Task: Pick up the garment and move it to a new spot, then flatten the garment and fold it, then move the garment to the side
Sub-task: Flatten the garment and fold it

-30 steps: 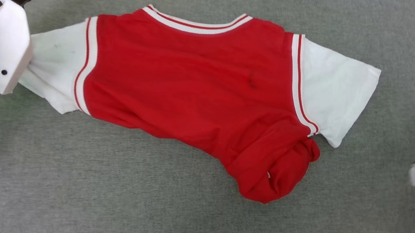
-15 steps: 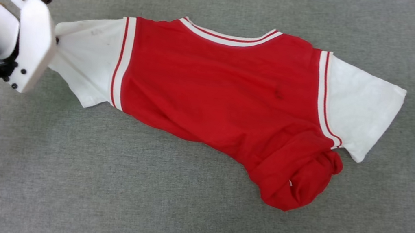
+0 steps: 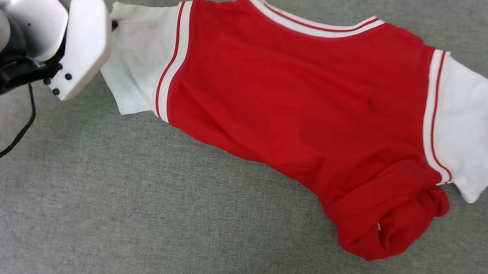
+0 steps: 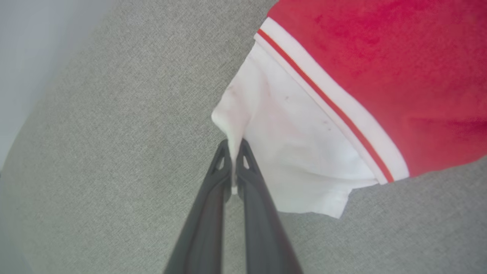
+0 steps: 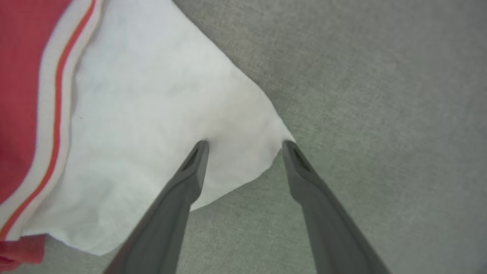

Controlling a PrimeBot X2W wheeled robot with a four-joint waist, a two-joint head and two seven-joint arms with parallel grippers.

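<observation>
Right gripper (image 5: 245, 142) reached a garment (image 3: 299, 92) sleeve — wide apart, perhaps touching — left gripper (image 4: 233, 146) clamps the other.

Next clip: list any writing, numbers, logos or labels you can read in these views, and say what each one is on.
No readable text in any view.
The jersey T-shirt: the red side facing up shows no number, word or logo.
The small white fleck in its bunched lower end: possibly a tag, too small to read.
The dark smudge on the red cloth: a mark, not lettering.
</observation>
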